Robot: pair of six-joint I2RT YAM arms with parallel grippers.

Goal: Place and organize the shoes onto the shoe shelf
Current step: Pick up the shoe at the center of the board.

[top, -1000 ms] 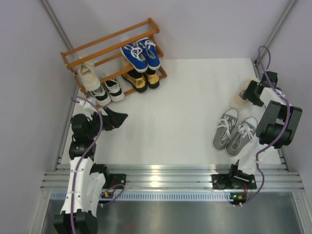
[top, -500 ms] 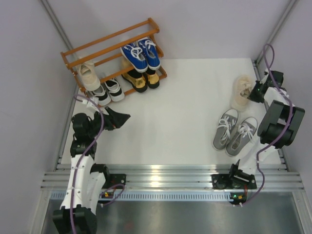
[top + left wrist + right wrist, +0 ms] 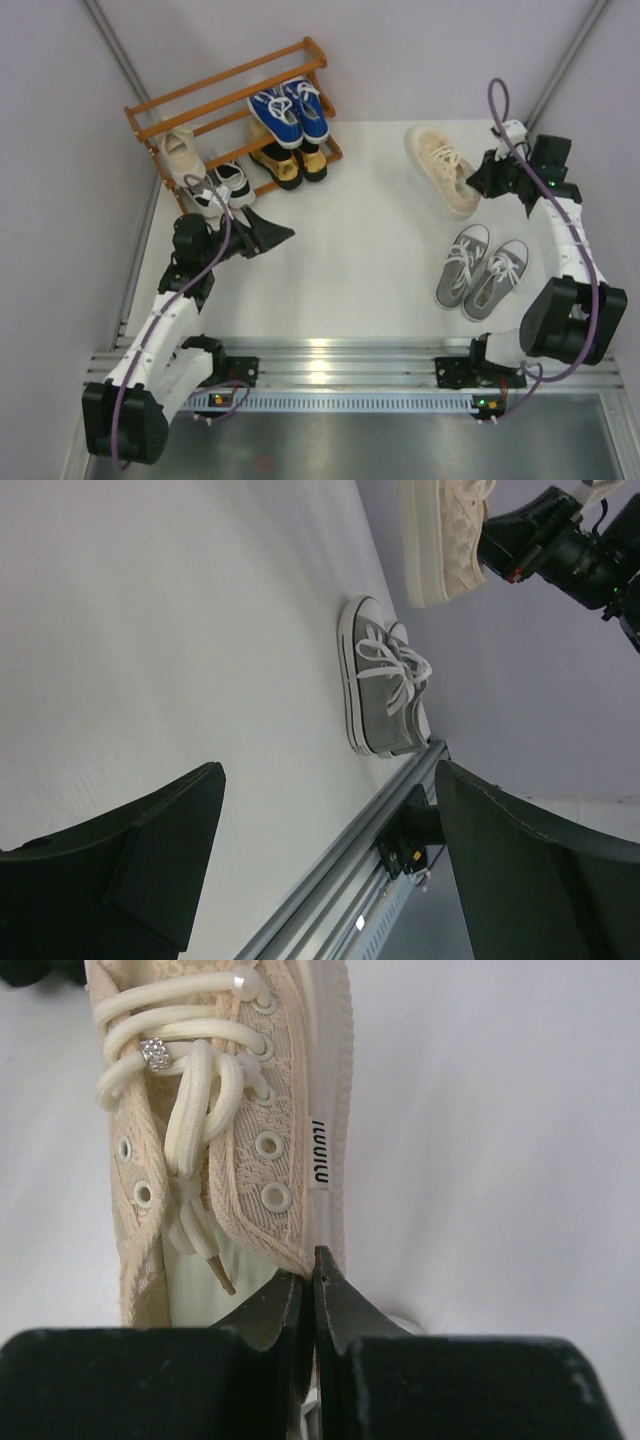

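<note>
One beige shoe (image 3: 441, 166) is pinched at its collar by the right gripper (image 3: 476, 185), far right. The left gripper (image 3: 276, 229) is spread wide, empty.

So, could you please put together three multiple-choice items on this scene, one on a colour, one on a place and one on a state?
1. The pair on the shoe shelf, one tier above the gold loafers, is: A blue, B red, C green.
2. The grey sneakers stand: A on the shoe shelf, B on the table, C on the gold loafers.
3. The right gripper is: A wide open, B shut on a beige shoe, C out of view.
Answers: 1 A, the blue sneakers sit on that tier; 2 B, they rest on the white table; 3 B, its jaws pinch the shoe's side.
</note>
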